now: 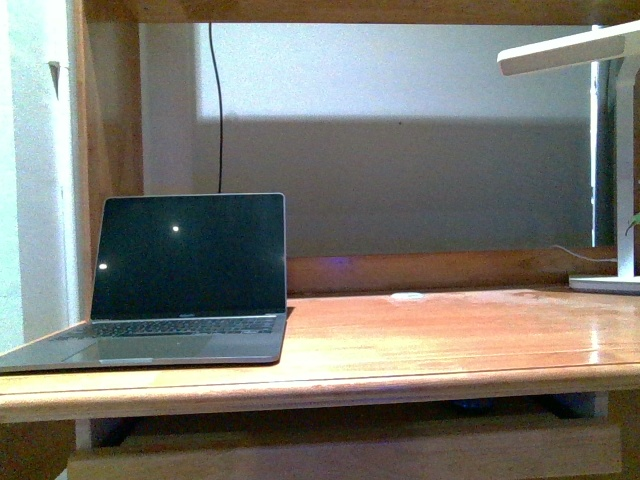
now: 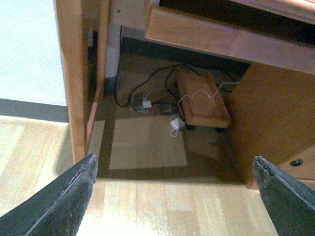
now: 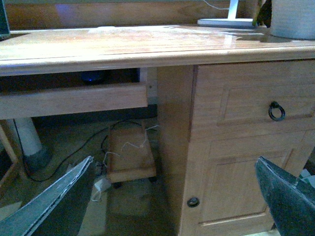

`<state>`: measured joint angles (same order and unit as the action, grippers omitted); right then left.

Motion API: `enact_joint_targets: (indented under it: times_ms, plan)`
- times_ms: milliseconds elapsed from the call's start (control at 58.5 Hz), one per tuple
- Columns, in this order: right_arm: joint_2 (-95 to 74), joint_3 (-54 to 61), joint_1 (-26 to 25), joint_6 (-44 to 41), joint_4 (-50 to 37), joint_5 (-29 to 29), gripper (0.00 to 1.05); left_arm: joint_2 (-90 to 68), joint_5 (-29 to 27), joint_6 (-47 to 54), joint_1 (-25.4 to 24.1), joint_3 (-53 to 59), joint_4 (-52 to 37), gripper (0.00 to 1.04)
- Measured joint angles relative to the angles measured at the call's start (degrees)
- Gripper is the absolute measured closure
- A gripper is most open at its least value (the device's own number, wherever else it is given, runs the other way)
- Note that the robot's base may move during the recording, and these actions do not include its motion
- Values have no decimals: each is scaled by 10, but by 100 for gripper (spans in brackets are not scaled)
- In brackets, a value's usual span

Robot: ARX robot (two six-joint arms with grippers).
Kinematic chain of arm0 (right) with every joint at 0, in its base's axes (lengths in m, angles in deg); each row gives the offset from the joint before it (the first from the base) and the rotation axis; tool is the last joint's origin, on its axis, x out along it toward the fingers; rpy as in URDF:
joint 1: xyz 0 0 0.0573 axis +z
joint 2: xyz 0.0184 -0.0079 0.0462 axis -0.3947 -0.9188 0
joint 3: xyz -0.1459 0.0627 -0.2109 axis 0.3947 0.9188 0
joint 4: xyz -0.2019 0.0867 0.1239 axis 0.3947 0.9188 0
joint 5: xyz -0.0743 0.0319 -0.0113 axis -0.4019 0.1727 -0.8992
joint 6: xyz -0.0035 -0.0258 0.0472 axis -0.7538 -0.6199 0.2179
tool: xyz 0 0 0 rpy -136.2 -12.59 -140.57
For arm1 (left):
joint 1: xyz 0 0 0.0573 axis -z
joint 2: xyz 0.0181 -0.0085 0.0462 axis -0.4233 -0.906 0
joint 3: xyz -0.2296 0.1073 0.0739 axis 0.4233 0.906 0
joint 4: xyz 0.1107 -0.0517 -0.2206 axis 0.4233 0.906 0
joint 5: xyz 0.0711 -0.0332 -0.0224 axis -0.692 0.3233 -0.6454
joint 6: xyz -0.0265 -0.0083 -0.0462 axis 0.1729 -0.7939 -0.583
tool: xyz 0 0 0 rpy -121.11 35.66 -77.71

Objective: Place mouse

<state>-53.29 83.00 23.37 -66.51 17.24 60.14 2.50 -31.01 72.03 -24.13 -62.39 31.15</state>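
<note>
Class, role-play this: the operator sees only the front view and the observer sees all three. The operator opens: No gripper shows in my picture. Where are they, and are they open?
Observer: The left gripper is open, facing the wooden floor beneath the desk.
Operator: And the right?
Observer: The right gripper is open too, facing the cabinet door below the drawer.
Operator: Something dim sits under the desk's top. What?
Observer: A dark rounded object in the pull-out tray; possibly the mouse, too unclear to confirm.
</note>
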Motion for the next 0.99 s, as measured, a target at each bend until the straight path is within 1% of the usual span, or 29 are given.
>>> enact_joint_targets:
  times_ms: [68,120,222,257,393,479,530,616,753,889,992]
  plan:
    - [0,0,0,0,0,0,7,-53,19,24,-12,-2,-52,8]
    - [0,0,0,0,0,0,7,-111,36,63,-29,-5,-109,8]
    - [0,0,0,0,0,0,7,-269,46,151,-59,-28,-264,8]
    - [0,0,0,0,0,0,7,-341,45,193,-65,-43,-332,8]
    - [0,0,0,0,0,0,7,-578,38,346,-70,-115,-527,8]
    - [0,0,0,0,0,0,7,-696,39,442,-68,-162,-616,8]
    - [0,0,0,0,0,0,7,-753,39,503,-66,-191,-654,8]
    - [0,0,0,0,0,0,7,-819,43,572,-57,-231,-686,8]
    - [0,0,0,0,0,0,7,-880,61,665,-35,-276,-703,8]
    - [0,0,0,0,0,0,7,-929,75,731,-15,-310,-704,8]
    - [0,0,0,0,0,0,7,-956,78,756,-6,-327,-704,8]
